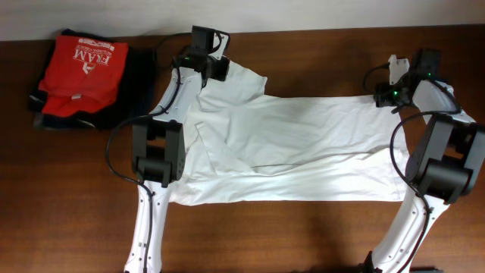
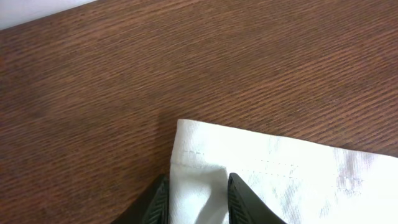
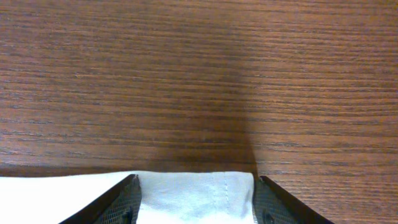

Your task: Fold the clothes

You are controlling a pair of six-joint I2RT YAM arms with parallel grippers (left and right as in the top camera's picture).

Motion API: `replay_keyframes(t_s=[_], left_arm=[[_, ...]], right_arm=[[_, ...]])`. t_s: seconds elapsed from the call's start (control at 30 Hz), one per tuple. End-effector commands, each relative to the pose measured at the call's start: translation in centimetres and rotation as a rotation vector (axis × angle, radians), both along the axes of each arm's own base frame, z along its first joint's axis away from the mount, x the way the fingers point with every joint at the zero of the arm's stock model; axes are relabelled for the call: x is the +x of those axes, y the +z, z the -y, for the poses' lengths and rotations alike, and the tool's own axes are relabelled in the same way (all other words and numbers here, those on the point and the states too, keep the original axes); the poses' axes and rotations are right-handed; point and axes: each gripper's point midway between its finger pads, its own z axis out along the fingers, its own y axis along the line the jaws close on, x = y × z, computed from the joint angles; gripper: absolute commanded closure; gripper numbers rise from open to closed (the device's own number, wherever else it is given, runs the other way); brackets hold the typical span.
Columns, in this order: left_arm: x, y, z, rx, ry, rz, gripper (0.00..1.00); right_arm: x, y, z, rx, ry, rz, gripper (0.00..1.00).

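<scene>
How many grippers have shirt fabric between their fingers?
2. The left gripper is closing on the far-left corner of the white T-shirt. The right gripper straddles its far-right hem, jaws wide apart.

Red shirt, white "FRAM" lettering, lies folded atop a dark folded garment stack, far left on the brown wood-grain tabletop.
</scene>
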Motion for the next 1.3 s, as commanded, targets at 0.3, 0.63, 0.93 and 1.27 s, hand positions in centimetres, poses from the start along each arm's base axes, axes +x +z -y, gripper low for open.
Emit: replay_keyframes(t_s=[0.3,0.63,0.93,1.27], left_arm=[[0.7,1.3,-0.5,-0.002,0.007,0.017,1.0],[-5.0,11.0,-2.0,0.018,0.014,-0.166,0.99],[-13.7,13.3,-2.4,-0.035,-0.034,-0.457,0.99],[-16.0,16.3,-4.3,-0.044,0.162,-0.514,0.99]], right_arm=[[-1.1,-3.5,-0.2,0.035,-0.053,-0.07,0.96],[-1.7,6.2,-3.0,0.164,-0.02,-0.011,0.96],[-6.6,12.3,-5.0,0.224,-0.034,-0.074,0.96],[-15.2,13.9,-2.7,0.302,-0.27,-0.302,0.96]])
